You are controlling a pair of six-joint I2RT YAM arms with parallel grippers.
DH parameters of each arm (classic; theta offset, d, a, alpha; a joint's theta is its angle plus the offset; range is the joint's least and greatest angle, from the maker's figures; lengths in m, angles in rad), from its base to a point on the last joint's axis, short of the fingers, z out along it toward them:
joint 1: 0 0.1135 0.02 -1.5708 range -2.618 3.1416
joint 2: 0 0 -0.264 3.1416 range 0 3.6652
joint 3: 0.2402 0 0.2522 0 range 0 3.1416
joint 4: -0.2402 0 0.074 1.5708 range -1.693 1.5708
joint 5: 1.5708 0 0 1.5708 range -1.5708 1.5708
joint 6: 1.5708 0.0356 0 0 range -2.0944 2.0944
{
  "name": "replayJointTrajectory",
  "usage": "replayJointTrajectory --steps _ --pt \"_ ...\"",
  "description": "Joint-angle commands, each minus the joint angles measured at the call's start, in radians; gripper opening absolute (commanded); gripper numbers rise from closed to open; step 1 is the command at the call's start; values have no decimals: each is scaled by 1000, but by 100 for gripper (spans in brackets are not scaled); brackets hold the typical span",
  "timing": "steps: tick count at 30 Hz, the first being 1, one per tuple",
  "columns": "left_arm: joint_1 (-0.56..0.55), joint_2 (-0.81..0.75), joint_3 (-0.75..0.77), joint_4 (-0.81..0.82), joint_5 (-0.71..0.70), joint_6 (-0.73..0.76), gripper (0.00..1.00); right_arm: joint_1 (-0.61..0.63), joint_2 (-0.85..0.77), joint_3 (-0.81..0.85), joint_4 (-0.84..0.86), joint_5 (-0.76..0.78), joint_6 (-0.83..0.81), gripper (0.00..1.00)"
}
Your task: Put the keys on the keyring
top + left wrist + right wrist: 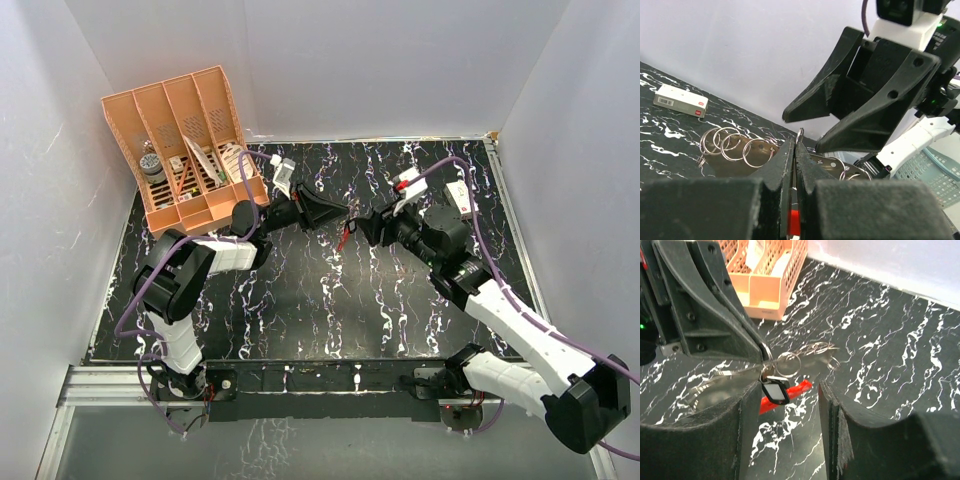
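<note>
Standing apart nearest me, the right fingers (832, 425) flank the keys (775, 391), a small dark tag dangling beside the red crescent of the keyring (799, 388). Just beyond, the left fingers (715, 305) are pressed together, clamped on the keyring's thin loop above the counter (890, 340). Loose metal rings (812, 351) lie behind; farthest, an orange organizer (767, 287).

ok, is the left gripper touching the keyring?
Touching. Left wrist view: the left gripper is shut on the keyring, red part hanging below the fingers, metal loop poking past the tips.
</note>
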Motion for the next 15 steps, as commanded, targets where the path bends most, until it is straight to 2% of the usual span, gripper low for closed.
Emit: replayJointTrajectory --steps 1,15 --pt "13 -41 50 149 51 -16 0 2 -10 -42 78 -43 3 50" --pt "44 -62 51 141 51 -36 0 -2 -14 -99 84 -62 31 51"
